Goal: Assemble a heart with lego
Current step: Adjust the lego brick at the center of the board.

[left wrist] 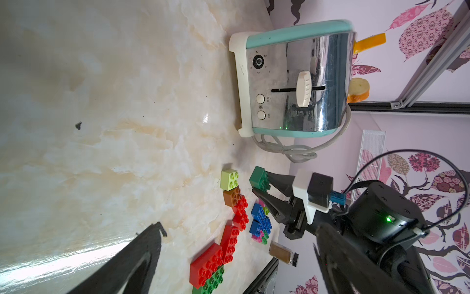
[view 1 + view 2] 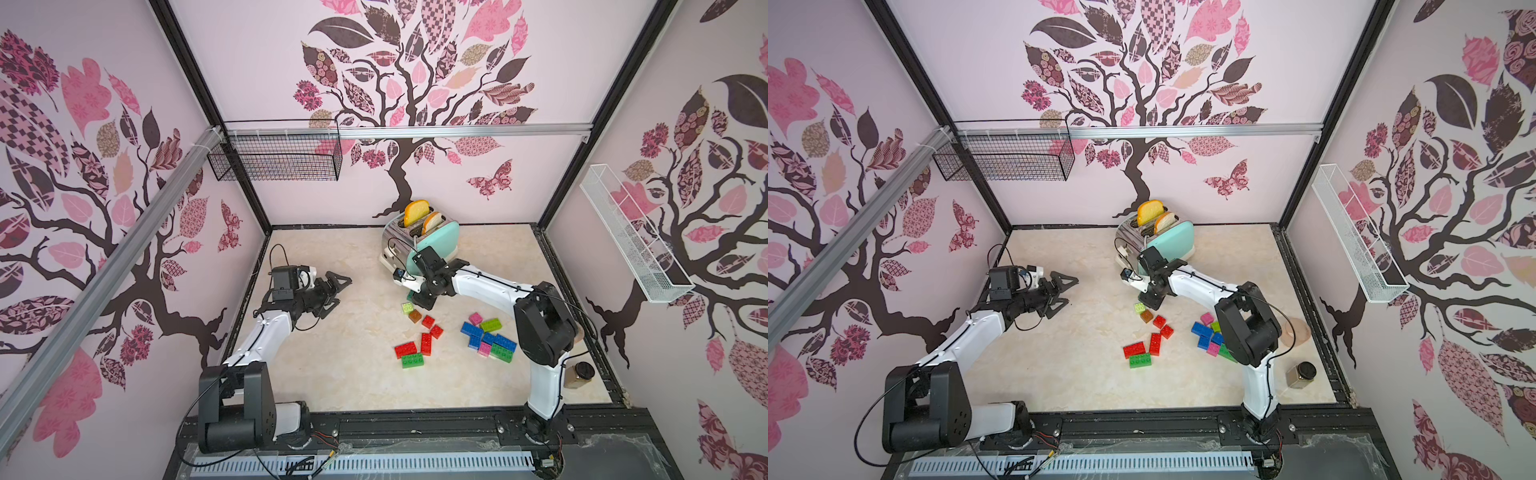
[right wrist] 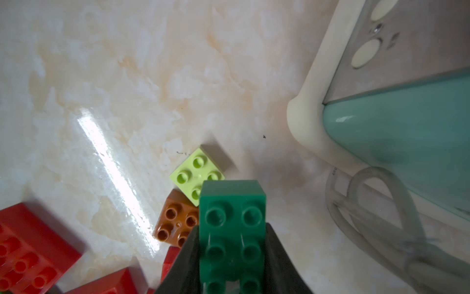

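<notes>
My right gripper [image 3: 232, 229] is shut on a dark green 2x4 lego brick [image 3: 232, 203], held low beside a lime 2x2 brick [image 3: 197, 173] and a brown 2x2 brick [image 3: 175, 221]. In a top view the right gripper [image 2: 422, 301] points down in front of the toaster. Red bricks [image 2: 426, 344] and a green 2x4 brick [image 2: 412, 361] lie in a loose row nearer the front. A pile of blue, pink, lime and green bricks [image 2: 488, 336] sits to the right, under the right arm. My left gripper [image 2: 338, 295] is open and empty, well left of the bricks.
A teal and chrome toaster [image 2: 424, 241] with two bread slices stands at the back, its cable [image 3: 368, 203] looped on the table close to the held brick. A small jar [image 2: 579, 374] stands at the front right. Wire baskets hang on the back [image 2: 276, 160] and right [image 2: 636, 245] walls.
</notes>
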Available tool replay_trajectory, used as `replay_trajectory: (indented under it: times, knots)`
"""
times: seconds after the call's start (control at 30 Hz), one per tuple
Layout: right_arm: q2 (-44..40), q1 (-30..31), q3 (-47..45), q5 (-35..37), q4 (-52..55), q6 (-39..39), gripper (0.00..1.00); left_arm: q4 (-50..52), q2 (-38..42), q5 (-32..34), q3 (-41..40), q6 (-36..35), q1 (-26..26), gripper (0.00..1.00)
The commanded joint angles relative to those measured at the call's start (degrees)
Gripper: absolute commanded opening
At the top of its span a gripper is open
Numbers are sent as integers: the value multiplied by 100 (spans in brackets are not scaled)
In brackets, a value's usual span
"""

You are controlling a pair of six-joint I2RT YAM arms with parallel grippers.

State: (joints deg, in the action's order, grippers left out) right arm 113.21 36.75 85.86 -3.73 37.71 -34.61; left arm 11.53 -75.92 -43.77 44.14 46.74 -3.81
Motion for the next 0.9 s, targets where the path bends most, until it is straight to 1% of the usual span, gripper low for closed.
replay_trajectory:
  times: [0.0, 0.13, 0.27, 0.43, 0.67, 0.87]
  knots:
    - [358, 25, 390, 472, 168, 300, 31, -182, 14, 141, -63, 50, 8, 97]
    - [626, -2, 623, 660, 82, 490, 31, -119, 77, 149, -68, -1, 14, 97]
    - [713, -8, 698, 591, 124, 474, 32, -5, 103, 176, -46, -77, 11, 97]
    - [727, 36, 667, 392, 239, 455, 32, -106, 80, 185, -140, -26, 15, 97]
    - [972, 312, 977, 330, 607, 467, 32, -162, 50, 158, -152, -1, 17, 97]
    - [875, 490, 716, 246, 615, 723, 32, -160, 104, 158, -220, -5, 20, 97]
